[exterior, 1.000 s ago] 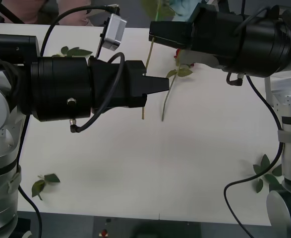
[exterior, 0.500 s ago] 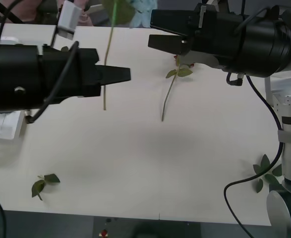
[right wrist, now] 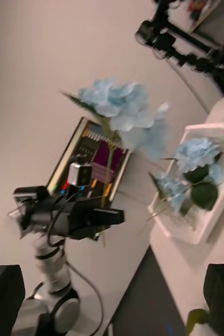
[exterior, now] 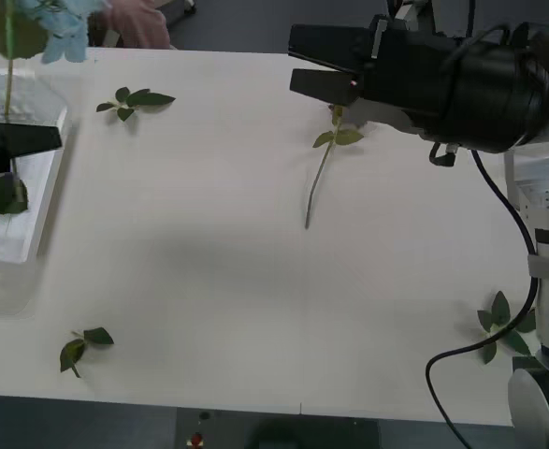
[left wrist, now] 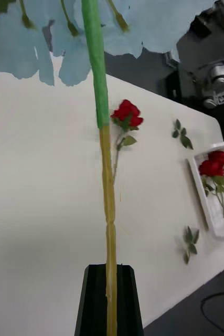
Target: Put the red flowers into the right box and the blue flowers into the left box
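White table point(exterior: 255, 281), our two arms above it.
Our left gripper point(exterior: 31, 137) pinched a blue flower point(exterior: 54, 23) over the left box point(exterior: 45, 210); our right gripper point(exterior: 316, 61) stood wide open.

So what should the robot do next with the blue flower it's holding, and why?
Probably lower it and let go. The left hand, shut on the stem of a blue flower, is already above the left box, where other blue flowers lie. One red rose is left on the table, by the open right hand, likely next.
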You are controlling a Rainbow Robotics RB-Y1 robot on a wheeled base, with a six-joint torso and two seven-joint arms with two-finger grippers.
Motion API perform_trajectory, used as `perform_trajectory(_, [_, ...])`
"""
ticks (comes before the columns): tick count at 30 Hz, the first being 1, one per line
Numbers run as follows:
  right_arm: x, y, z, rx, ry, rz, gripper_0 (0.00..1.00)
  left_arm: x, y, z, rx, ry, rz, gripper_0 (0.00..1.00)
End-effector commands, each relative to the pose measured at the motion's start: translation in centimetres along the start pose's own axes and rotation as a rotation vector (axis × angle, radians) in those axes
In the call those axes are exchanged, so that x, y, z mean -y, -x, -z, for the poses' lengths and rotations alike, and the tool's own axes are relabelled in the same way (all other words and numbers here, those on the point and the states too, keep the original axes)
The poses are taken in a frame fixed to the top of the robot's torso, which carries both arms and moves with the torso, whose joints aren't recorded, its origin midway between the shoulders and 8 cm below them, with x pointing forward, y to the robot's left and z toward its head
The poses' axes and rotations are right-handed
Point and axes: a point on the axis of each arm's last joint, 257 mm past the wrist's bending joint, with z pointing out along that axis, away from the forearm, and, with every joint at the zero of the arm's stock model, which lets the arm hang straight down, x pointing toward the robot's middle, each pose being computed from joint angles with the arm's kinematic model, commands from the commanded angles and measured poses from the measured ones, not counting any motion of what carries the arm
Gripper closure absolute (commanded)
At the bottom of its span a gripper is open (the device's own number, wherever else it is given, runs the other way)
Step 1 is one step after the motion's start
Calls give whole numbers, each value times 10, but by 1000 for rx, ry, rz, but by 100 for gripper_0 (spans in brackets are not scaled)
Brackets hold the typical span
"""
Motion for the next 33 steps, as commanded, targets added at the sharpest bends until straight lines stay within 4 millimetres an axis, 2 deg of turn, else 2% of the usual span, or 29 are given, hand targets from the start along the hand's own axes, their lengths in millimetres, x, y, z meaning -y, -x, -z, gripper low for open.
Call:
perform_trajectory(1, [25, 10, 13, -4, -160, 122, 0, -48, 1, 12, -7, 109, 24, 100])
perform_trajectory(5, [69, 20, 34, 10, -350, 70, 0, -103, 6, 27, 25, 245, 31, 100])
perform_trajectory(9, [102, 23, 57, 25, -504, -26, 0, -145, 12, 35, 49, 330, 42, 100])
perform_trajectory(14, [141, 20, 89, 33, -694, -175, 0, -189, 15, 45, 65, 419, 67, 100])
perform_trajectory(19, [177, 19, 115, 36, -847, -324, 0, -224, 11, 55, 60, 498, 97, 100])
perform_trajectory(26, [229, 31, 130, 43, -1032, -364, 0, -258, -1, 60, 43, 554, 130, 100])
perform_trajectory(28, [234, 31, 131, 42, -1045, -365, 0, -261, -3, 60, 39, 558, 136, 100])
perform_trajectory(29, [249, 34, 132, 48, -1091, -362, 0, -268, -8, 59, 30, 563, 144, 100])
perform_trajectory(33, [267, 40, 136, 48, -1168, -337, 0, -277, -17, 53, 6, 581, 136, 100])
